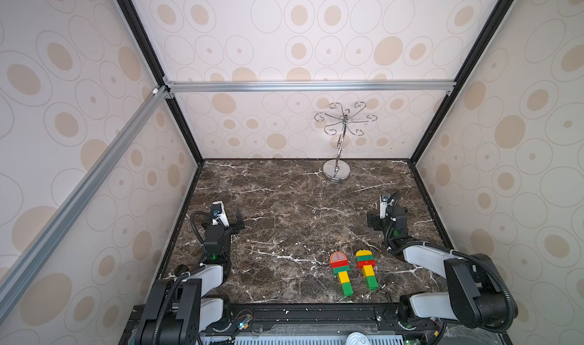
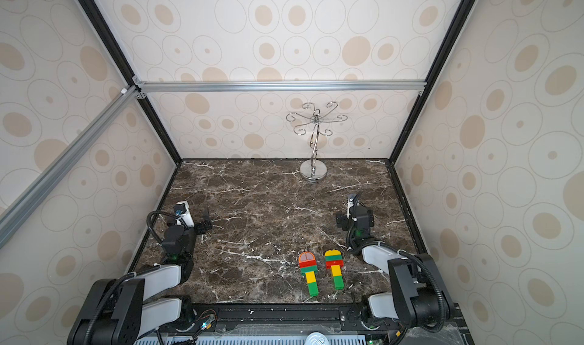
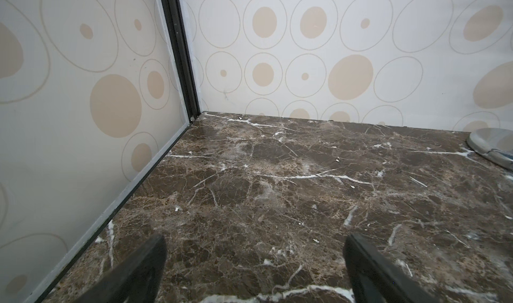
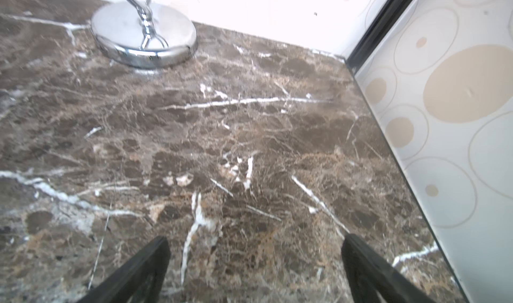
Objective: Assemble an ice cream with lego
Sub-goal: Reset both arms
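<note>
Two lego builds lie flat on the marble table [image 1: 284, 201], side by side near its near edge and right of centre. The orange-domed ice cream [image 1: 340, 272] is on the left and the yellow-domed ice cream [image 1: 366, 268] just beside it on the right, apart by a thin gap. Each has a dome, then red and green oblong bricks, then a narrower yellow and green stick. Their long axes run near to far with a slight slant, domes at the far end and green sticks toward the near edge. By the look of it both are fully joined, so little or nothing of the task seems left. The right gripper [image 4: 255, 242] is the nearer of the two. It stands farther back and to the right of the yellow-domed one, its jaws spread wide with only bare marble between them. It faces the silver stand [image 1: 337, 169] at the far wall, so the lego lies behind it, toward the near edge and to its left. The left gripper [image 3: 254, 242] hangs well apart at the far-left side, jaws equally spread and empty, facing the far-left corner. Any further move on the lego would suit the right arm, reaching back and closing across the short width of a stick.
</note>
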Tool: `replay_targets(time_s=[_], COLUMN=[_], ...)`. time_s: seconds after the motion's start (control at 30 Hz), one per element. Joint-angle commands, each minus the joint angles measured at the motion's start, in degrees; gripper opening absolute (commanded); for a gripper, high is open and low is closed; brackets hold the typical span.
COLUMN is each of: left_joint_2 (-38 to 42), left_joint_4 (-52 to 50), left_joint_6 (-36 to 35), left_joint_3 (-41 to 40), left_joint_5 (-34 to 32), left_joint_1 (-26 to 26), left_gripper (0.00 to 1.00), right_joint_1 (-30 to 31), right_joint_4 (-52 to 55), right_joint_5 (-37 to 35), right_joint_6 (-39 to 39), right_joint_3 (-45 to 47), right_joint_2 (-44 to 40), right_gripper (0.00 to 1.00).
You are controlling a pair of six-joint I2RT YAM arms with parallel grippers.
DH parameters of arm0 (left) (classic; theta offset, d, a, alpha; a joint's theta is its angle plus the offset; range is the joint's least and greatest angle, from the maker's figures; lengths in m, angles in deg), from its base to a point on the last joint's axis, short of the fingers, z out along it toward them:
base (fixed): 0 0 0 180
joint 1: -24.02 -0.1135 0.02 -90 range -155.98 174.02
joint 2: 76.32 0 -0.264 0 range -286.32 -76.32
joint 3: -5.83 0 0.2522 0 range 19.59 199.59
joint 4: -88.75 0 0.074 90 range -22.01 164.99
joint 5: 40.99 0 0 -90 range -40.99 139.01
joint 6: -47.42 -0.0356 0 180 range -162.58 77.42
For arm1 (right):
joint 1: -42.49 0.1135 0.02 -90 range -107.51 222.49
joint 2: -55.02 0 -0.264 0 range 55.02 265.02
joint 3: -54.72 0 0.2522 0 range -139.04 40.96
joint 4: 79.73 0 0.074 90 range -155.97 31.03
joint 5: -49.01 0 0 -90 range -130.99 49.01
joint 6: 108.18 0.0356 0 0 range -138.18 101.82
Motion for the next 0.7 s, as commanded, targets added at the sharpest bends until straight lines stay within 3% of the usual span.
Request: replay_targets(time_s=[0.0,0.13,0.33,0.47,0.67], left_joint_2=[-3.4,-9.2,-11.9,-14.1,-16.0], left_joint_4=[10.1,18.5,21.7,23.6,25.3], left_joint_6=[-2.2,-2.3,-2.4,-2.5,-2.6], left_joint_3=[0.1,-1.1,-1.6,-1.6,-1.5], left_joint_5=[0.6,3.7,4.2,4.4,4.9], left_joint_1=[-0.5,-0.5,-0.5,-0.6,-0.5], left_gripper=[1.0,0.99,0.98,0.98,0.99], right_joint_1=[-0.5,-0.6,-0.8,-1.0,-1.4], right_joint_4=[-5.1,-2.7,-7.2,-18.1,-19.2], right_joint_5=[1.1,2.6,4.2,5.2,4.8], right_joint_6=[-1.6,-1.5,-0.7,-0.2,1.0], right_joint_3=[0.0,-1.8,0.9,3.8,4.0], right_joint_2=[2.0,2.9,1.7,6.2,7.4], right_gripper=[0.99,0.99,0.99,0.99,0.99])
